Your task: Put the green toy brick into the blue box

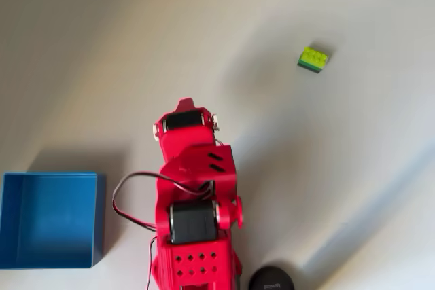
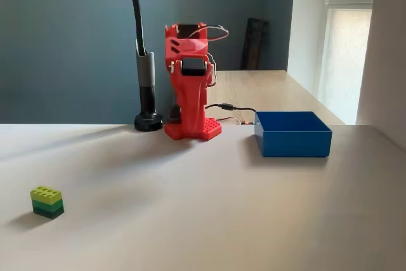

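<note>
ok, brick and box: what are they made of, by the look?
Green toy brick: likely hard moulded plastic, judging by the studded top and crisp edges, lime over darker green. Blue box: thin, flat, matte walls in an even blue; plastic or card, can't tell which.

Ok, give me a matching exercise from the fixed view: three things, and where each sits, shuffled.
Things:
1. brick
2. box
3. arm

Places in the fixed view:
A. folded up at the back of the table, near the middle
B. alone at the front left
C. right of the arm's base, open side up

Pairs: 1-B, 2-C, 3-A
</note>
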Controlling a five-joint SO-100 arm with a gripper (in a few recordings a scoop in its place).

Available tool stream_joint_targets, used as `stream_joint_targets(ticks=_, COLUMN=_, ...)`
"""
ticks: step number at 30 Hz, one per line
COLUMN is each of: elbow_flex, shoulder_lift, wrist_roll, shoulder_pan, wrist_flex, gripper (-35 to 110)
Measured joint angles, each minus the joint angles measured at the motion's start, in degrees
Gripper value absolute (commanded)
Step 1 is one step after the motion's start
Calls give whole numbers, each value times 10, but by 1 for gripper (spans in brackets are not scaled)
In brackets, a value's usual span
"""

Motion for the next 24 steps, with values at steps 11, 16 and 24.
stream_joint_targets(ticks=11, elbow_flex=-269, shoulder_lift=-272, wrist_roll=106, shoulder_pan=99, wrist_flex=110, gripper=10)
stream_joint_targets(ticks=16, elbow_flex=-368, shoulder_lift=-408, wrist_roll=130, shoulder_pan=183, wrist_flex=118, gripper=18)
stream_joint_targets(ticks=24, elbow_flex=-516, shoulder_lift=-605, wrist_roll=141, shoulder_pan=292, wrist_flex=118, gripper=20)
